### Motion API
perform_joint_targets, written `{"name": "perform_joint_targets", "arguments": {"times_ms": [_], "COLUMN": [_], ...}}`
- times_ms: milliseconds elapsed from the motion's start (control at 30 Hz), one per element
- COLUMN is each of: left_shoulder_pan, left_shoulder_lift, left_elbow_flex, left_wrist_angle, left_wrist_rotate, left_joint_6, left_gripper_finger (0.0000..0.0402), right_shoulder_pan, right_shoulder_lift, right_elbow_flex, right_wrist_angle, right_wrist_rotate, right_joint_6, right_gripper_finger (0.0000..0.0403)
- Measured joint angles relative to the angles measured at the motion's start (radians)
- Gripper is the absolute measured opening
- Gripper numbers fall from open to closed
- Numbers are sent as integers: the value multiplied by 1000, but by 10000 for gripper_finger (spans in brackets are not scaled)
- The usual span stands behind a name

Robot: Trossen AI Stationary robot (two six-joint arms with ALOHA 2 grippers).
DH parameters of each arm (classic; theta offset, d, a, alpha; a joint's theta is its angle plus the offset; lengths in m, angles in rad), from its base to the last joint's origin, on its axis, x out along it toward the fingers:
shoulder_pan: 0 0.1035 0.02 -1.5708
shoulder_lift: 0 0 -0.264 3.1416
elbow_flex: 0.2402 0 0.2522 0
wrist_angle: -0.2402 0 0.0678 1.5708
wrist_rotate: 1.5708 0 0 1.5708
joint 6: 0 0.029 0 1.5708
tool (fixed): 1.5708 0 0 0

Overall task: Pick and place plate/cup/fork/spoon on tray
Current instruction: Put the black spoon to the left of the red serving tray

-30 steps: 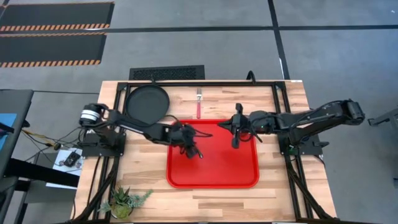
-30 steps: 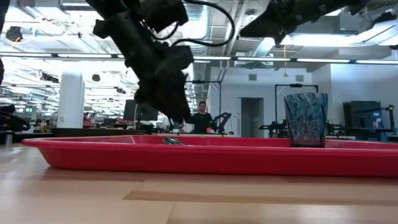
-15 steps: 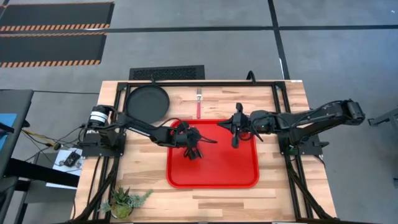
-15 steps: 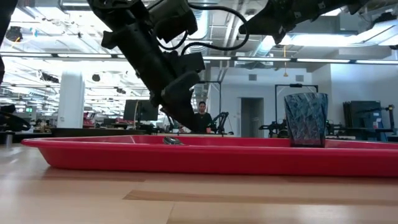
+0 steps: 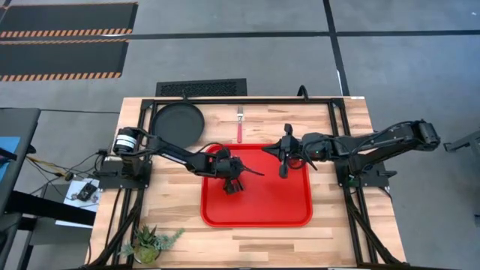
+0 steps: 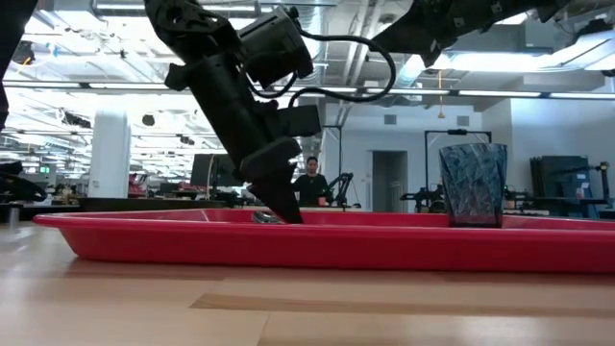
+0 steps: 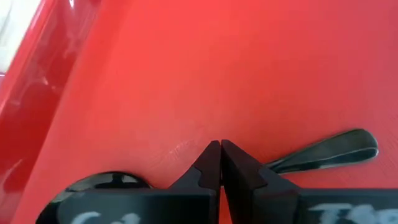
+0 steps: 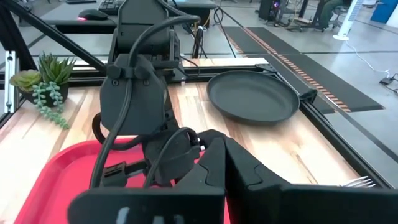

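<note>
**A:** So where are we on the tray job? Starting nearest the low camera: the tray (image 6: pixel 317 248) fills the front, with the cup (image 6: pixel 472 185) standing upright on it. In the overhead that spot is hidden under the right gripper (image 5: pixel 283 172), around 2 o'clock from the tray's middle.

**B:** Yep, cup counts as done. The spoon (image 7: pixel 323 151) is lying flat on the tray floor too, straight under the left gripper (image 7: pixel 220 148), about 10 o'clock from the tray's middle. In the wrist view we see those fingers clenched together on nothing, bowl poking out one side and handle the other.

**A:** So spoon's placed, or close to it. Right pincer?

**B:** We can tell it's clenched.

**A:** Farther back then: the fork (image 5: pixel 239 129) sits on bare wood just beyond the tray's far edge, at 12 o'clock, red handle pointing at the tray.

**B:** And the plate (image 5: pixel 178 124) is out at the far-left corner, roughly 11 o'clock. We reckon half done: fork and plate left.
</note>
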Motion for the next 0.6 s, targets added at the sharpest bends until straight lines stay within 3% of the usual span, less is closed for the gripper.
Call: {"name": "perform_joint_targets", "arguments": {"times_ms": [600], "left_shoulder_pan": [-36], "left_shoulder_lift": [-17], "left_elbow_flex": [4], "left_wrist_angle": [-128], "left_wrist_rotate": [-1], "left_joint_6": [7], "left_gripper_finger": [0], "right_shoulder_pan": [0], "right_shoulder_lift": [0], "right_elbow_flex": [0], "right_wrist_angle": [0], "right_wrist_rotate": [0], "right_joint_6": [-2], "right_gripper_finger": [11]}}
